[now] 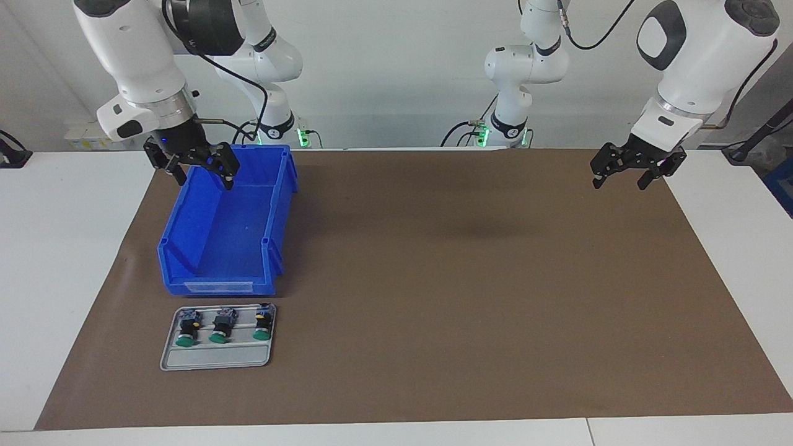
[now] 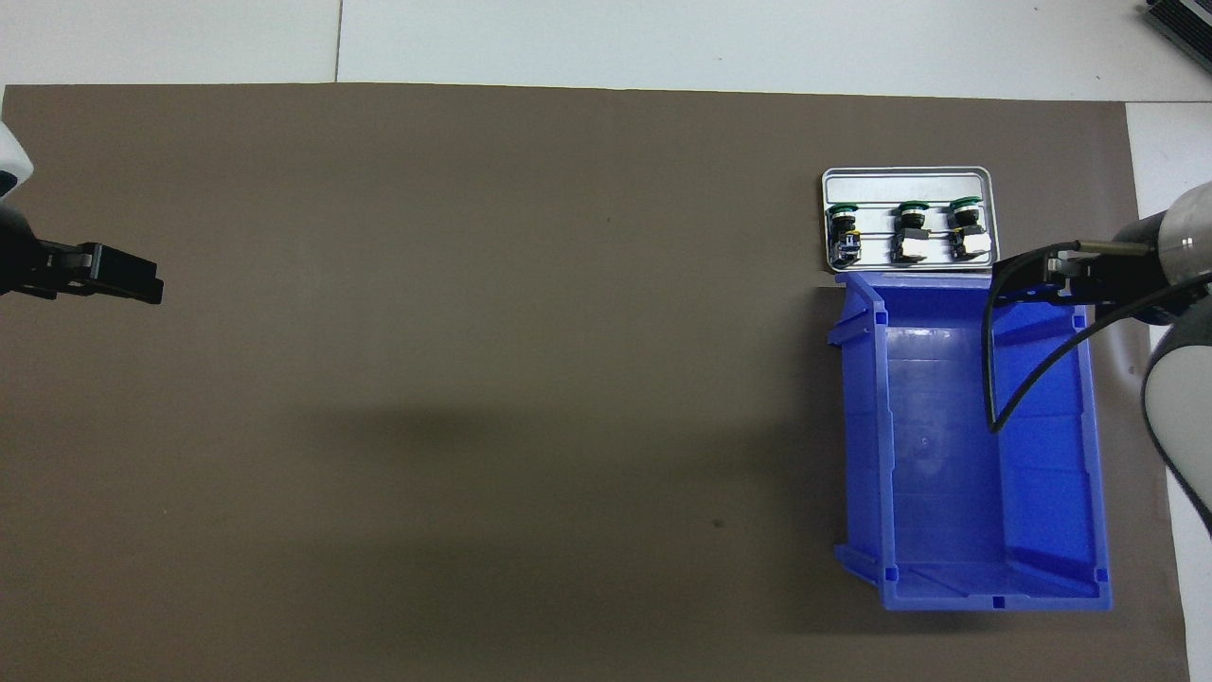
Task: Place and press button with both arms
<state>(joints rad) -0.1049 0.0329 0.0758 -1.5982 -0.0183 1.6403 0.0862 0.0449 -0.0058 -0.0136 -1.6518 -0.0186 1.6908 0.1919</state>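
Three green-capped buttons lie in a row on a small grey tray. Two have no yellow mark; the third, at the end toward the left arm, has one. In the overhead view the plain ones lie beside the marked one. My right gripper hangs open and empty over the blue bin's end nearest the tray. My left gripper hangs open and empty over the mat at the left arm's end and waits; it also shows in the overhead view.
A blue open bin stands on the brown mat, between the tray and the robots, and its inside looks empty. The tray touches the bin's label end. White table borders the mat.
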